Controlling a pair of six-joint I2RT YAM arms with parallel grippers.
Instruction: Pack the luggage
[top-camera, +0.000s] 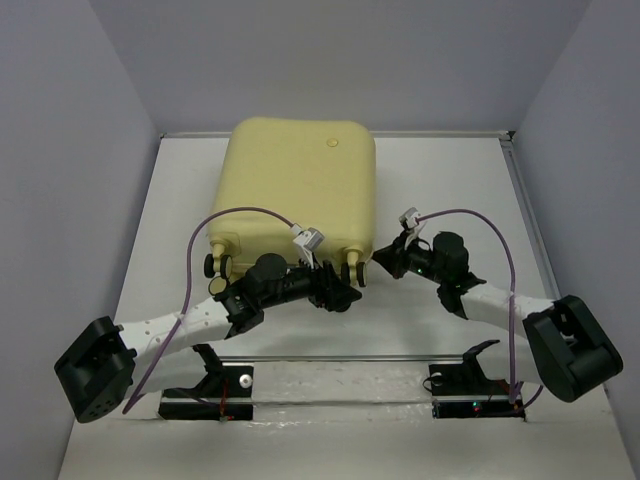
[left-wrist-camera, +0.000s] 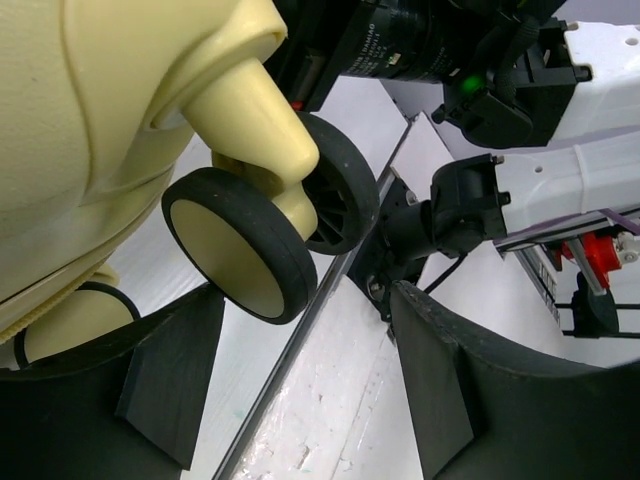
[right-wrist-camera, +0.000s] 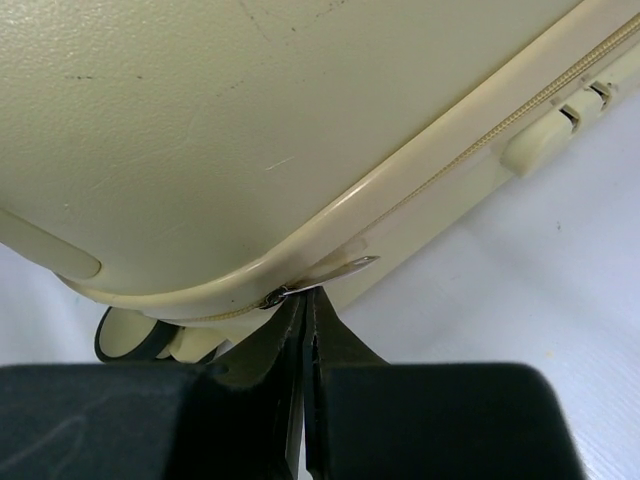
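1. Table (top-camera: 450, 200): white top, filling the middle of the overhead view, with grey walls on 3 sides.
2. Luggage (top-camera: 300, 180): pale yellow hard-shell suitcase, closed and lying flat at upper centre of the overhead view. Its wheeled end faces the lower edge of the frame.
3. Left arm (top-camera: 190, 325): white and black, running from lower left to the case's near edge at centre.
4. Right arm (top-camera: 500, 305): running from lower right to the case's near right corner.
5. Left gripper (left-wrist-camera: 308, 300): its 2 black fingers stand well apart at the bottom of the left wrist view and hold nothing. They sit either side of and just below item 7.
6. Right gripper (right-wrist-camera: 303, 305): jaws pressed together at lower centre of the right wrist view, with the tips pinched on item 8.
7. Caster wheel (left-wrist-camera: 235, 250): black tyre with a cream hub, on a yellow stem at centre left. It is 1 of a twin pair and sits close to the left finger; whether they touch cannot be told.
8. Zipper pull (right-wrist-camera: 340, 270): small silver tab at the case's rounded corner, on the cream zip (right-wrist-camera: 500, 135) that climbs to the upper right.
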